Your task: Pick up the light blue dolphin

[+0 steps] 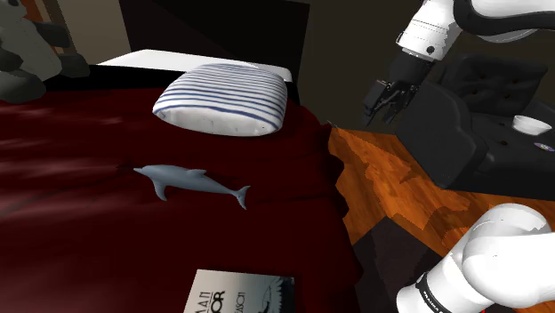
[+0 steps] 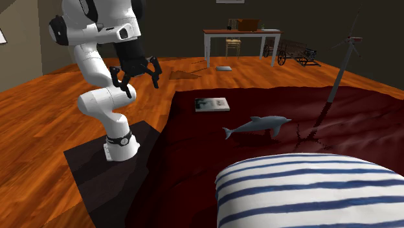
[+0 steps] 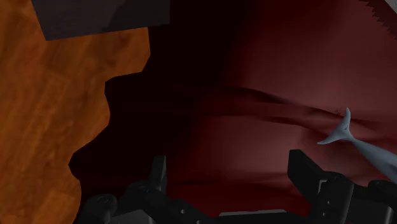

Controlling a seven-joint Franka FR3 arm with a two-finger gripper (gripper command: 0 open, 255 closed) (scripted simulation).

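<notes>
The grey-blue dolphin (image 1: 191,182) is lying on the dark red bed (image 1: 80,240), at the middle left of the shoulder view, its tail pointing toward the frame's lower right. A blue-striped white pillow (image 1: 222,102) is sitting above it in the frame, and a book (image 1: 238,293) is lying below it at the bottom edge. The gripper (image 1: 381,110) is hanging at the upper right, well apart from the dolphin, near the bed's edge and the wooden floor (image 1: 391,187) (fingers spread wide, clasping nothing). The white arm is arching down from the top right corner, its wrist angling toward the bed. In the wrist view, the dolphin's tail is showing outside the spread fingers.
</notes>
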